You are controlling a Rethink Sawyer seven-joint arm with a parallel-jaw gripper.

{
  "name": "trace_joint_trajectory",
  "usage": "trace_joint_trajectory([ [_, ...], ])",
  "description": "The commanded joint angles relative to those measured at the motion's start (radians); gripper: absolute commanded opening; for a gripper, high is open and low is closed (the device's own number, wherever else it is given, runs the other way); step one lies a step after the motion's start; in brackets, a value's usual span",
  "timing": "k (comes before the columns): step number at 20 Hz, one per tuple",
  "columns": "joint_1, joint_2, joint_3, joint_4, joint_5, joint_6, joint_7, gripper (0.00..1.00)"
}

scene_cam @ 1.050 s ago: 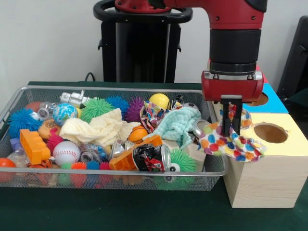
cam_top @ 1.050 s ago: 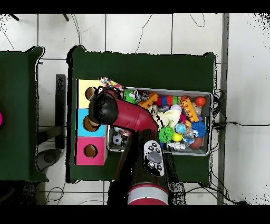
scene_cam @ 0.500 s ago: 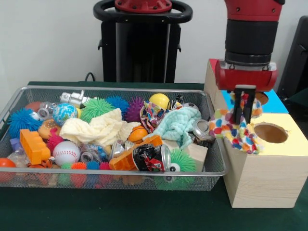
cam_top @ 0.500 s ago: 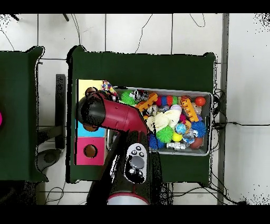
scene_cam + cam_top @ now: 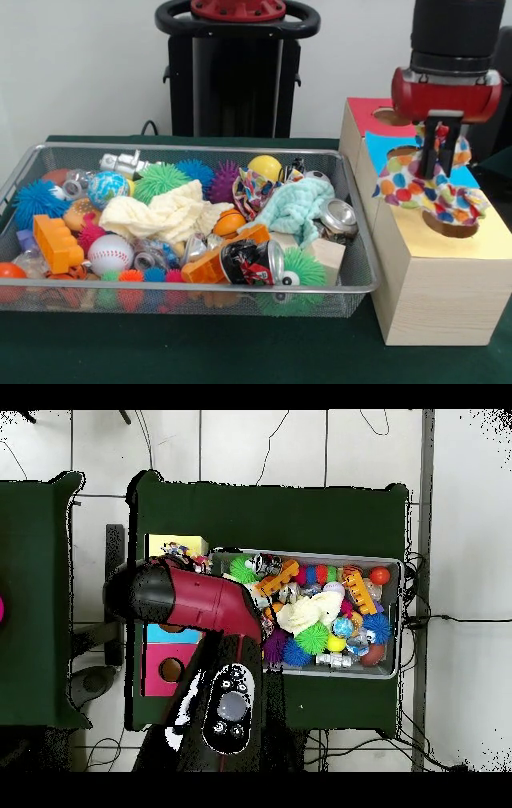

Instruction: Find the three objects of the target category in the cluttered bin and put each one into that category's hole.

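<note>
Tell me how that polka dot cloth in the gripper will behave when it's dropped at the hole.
The polka dot cloth hangs limp from the gripper, so it is probably floppy and light. Spread wide over the yellow box's hole, it may snag on the rim.

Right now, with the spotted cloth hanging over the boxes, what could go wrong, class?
1. The cloth spreads wider than the yellow box's hole, so it may drape on the top instead of dropping in.
2. It also overhangs the blue box, so a release here might let it slide there.
3. The gripper pinches only a fold, which may slip early.

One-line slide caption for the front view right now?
Gripper holds polka-dot cloth over the yellow box's hole, beside the cluttered bin.
</note>
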Motion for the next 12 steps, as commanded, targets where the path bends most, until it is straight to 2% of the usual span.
trace_joint_trajectory([
  [1, -0.032, 0.025, 0.035, 0.016, 0.037, 0.081, 0.245, 0.00],
  [3, -0.046, 0.043, 0.059, 0.049, 0.032, 0.022, 0.231, 0.00],
  [6, -0.092, 0.080, 0.103, 0.058, 0.023, -0.054, 0.192, 0.00],
  [12, -0.140, 0.091, 0.166, 0.081, 0.022, -0.106, 0.173, 0.00],
])
